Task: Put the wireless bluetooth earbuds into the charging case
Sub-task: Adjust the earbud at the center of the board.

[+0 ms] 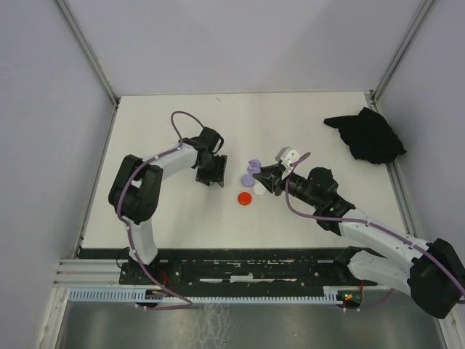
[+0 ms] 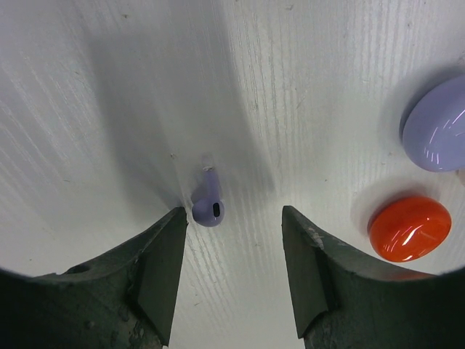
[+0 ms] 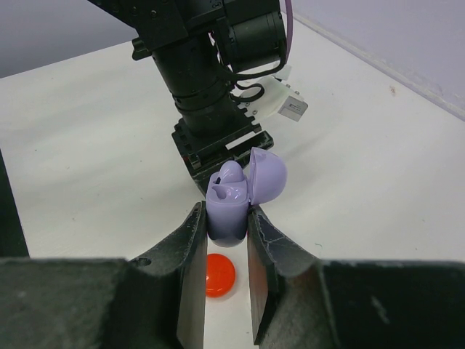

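L arm [image 1: 138, 190]: elbow folded, wrist fwd, prob. pointing down.
L gripper [image 2: 232, 218]: jaws apart, holding nothing.
R arm [image 1: 378, 236]: stretched diag. inward.
R gripper [image 3: 225, 218]: jaws narrow, clamped on lilac case [image 3: 231, 198].

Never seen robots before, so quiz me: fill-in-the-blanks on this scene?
The right gripper grips a lilac case whose lid is ___.
The earbud between the fingers of the open left gripper is coloured ___.
In the right wrist view, the disc below the case is ___.
Missing words: open; lilac; red.
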### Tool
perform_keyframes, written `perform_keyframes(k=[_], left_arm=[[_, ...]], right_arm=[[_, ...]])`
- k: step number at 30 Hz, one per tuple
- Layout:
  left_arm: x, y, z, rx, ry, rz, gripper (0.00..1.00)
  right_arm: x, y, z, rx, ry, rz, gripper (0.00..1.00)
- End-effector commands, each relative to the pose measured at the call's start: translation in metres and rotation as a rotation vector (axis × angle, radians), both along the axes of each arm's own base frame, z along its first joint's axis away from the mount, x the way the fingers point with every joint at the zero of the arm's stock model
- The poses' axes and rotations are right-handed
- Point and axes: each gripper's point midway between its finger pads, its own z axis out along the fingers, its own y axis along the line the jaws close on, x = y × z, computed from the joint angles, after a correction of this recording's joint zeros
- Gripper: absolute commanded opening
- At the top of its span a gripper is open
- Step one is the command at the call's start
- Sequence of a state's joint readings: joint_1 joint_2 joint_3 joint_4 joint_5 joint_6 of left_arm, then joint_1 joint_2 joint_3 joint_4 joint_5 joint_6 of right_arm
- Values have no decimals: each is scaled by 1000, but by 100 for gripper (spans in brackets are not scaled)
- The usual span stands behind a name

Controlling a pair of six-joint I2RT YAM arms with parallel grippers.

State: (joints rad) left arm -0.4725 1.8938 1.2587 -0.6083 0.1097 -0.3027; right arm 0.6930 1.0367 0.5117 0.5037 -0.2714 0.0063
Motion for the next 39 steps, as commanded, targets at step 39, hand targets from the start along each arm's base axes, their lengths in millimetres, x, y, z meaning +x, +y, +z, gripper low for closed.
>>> perform_keyframes(k=[39], left_arm=[[-9, -26, 0, 25, 36, -233, 62]], right_arm=[[-1, 3, 20, 39, -36, 13, 2]])
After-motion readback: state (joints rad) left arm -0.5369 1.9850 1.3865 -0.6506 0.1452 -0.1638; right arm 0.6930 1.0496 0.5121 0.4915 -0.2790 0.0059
